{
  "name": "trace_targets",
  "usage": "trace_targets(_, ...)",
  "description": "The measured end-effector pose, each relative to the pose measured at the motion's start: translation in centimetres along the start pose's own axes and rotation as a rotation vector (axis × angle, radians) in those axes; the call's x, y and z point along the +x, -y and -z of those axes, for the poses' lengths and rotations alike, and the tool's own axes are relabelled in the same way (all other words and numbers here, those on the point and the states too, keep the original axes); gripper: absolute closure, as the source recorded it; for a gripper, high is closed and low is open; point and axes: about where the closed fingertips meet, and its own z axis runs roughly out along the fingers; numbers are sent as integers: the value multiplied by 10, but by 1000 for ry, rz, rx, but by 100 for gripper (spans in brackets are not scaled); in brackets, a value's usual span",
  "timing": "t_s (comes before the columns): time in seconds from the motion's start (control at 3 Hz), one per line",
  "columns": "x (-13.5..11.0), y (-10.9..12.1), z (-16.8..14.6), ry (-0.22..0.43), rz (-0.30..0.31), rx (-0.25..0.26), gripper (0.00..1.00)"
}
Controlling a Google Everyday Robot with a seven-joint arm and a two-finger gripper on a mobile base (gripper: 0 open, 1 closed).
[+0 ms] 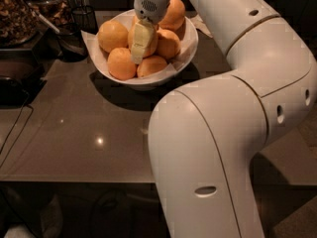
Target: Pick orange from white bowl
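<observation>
The orange (152,41) sits in the middle of the pile in the white bowl (148,82), ringed by other fruit and mostly covered from the front. The pincer (140,46) has its pale tip lying across the front of that orange, pointing down and touching its skin. Its grey-white wrist housing stands straight above, over the back half of the bowl. Whether the pincer is spread or pinching the orange cannot be told from this angle, since its far side is hidden behind the fruit.

Five more oranges crowd around it:
- one at the left (113,35)
- one at the front left (122,63)
- one at the front (152,66), just under the pincer's tip
- one at the right (168,43)
- one at the back (174,13), riding highest, beside the wrist housing

The bowl stands on the dark, glossy bench (89,128) towards its far edge and throws a shadow forward. A small bright glint of light shows on the bench surface nearer the camera.

Left of the bowl, near its rim, stands a small dark wire cup (84,18). Further left is a container of brownish bits (15,14). A thin black cable (15,128) loops over the bench's left side.

The robot's bulky white arm (233,108) fills the right of the view, bending from the lower foreground up and over to the bowl
</observation>
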Motion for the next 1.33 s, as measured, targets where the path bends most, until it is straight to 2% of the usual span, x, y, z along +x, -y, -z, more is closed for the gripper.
trace_targets(0.33, 2, -1, -8, 0, 0, 0, 0)
trace_targets(0.67, 2, -3, -7, 0, 0, 0, 19)
trace_targets(1.33, 1, -2, -3, 1, -1, 1, 66)
